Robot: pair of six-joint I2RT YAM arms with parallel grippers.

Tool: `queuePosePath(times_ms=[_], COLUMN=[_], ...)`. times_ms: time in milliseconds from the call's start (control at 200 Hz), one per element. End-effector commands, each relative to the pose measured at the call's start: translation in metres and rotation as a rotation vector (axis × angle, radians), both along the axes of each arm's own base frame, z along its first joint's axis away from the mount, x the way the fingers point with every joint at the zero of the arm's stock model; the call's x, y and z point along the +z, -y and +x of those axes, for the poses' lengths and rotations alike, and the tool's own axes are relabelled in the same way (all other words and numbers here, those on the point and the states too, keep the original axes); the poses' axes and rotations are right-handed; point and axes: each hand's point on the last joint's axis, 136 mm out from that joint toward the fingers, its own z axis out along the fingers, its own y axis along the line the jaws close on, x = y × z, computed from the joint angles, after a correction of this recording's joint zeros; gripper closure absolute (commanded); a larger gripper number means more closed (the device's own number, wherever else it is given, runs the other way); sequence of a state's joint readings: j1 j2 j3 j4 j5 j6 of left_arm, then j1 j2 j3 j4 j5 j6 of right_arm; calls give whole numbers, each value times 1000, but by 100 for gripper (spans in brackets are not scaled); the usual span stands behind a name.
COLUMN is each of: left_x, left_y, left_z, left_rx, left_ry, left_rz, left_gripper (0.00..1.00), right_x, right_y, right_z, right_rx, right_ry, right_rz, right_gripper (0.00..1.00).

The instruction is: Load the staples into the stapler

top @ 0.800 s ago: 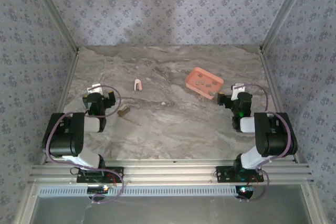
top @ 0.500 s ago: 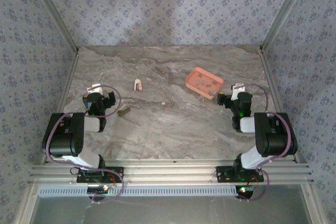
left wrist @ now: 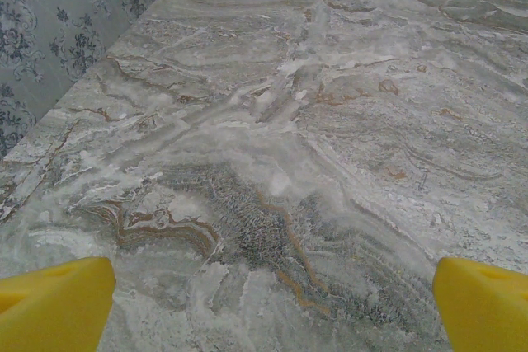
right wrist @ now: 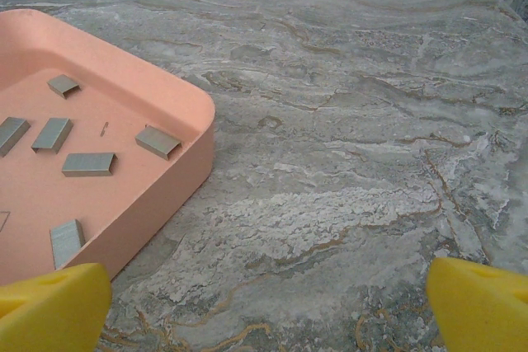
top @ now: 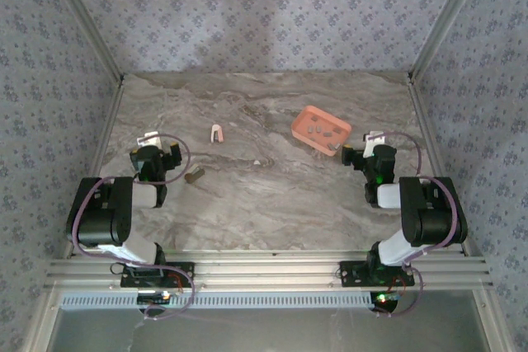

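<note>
Walls (top: 247,14): blue-grey floral paper on three sides, with metal posts at the far corners.
Table (top: 264,204): grey marble pattern with brown veins; it carries every item listed below.
Left arm (top: 103,212): folded low at the near left corner, wrist pointing toward the far wall.
Right arm (top: 429,212): folded low at the near right corner, wrist pointing toward the far wall.
Left hand (top: 162,143): low over the left side of the table. In the wrist view the left hand (left wrist: 272,294) is spread wide, with one yellow pad (left wrist: 54,307) in each lower corner and marble showing between them.
Right hand (top: 363,144): just near-right of the tray. In the wrist view the right hand (right wrist: 268,302) is spread wide, with its yellow pads (right wrist: 478,307) far apart over the table and the tray corner ahead on the left.
Tray (top: 307,115): shallow, salmon-pink, rectangular with rounded corners; it lies flat right of centre, turned at an angle to the table edges. Its near wall (right wrist: 198,121) shows in the right wrist view.
White-pink piece (top: 217,132): left of centre, well apart from the tray; too small to identify.
Dark piece (top: 195,175): near the left hand, on its right; too small to identify.
Staples (right wrist: 87,164): short grey strips lying loose and apart on the tray floor, seen from above as dark specks (top: 323,131). They touch neither hand.
</note>
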State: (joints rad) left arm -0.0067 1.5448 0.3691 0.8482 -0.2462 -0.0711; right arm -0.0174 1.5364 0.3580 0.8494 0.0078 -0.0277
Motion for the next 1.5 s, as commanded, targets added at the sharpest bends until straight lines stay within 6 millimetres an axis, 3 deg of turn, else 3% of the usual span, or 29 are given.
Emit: queuePosePath(times_ms=[0,1009,1199,1294,1494], left_x=[14,15,30,48,74], left_y=[3,3,3,6,33], left_z=[8,7,7,5,-4], left_rx=[-15,-13,-12,-22,-127], left_ry=[41,40,1,-8,-19], left_rz=[-2,-3,4,-6,-119], left_gripper=[1,3,8,12,19], right_x=[10,11,19,30,47], right_y=[4,5,-7,-12,-30], right_z=[6,6,5,3,-7], right_rx=[-11,8,62,76,132], right_ry=[30,31,35,27,-26], right_rz=[-15,22,-10,-21,33], right_gripper=[0,0,0,0,0])
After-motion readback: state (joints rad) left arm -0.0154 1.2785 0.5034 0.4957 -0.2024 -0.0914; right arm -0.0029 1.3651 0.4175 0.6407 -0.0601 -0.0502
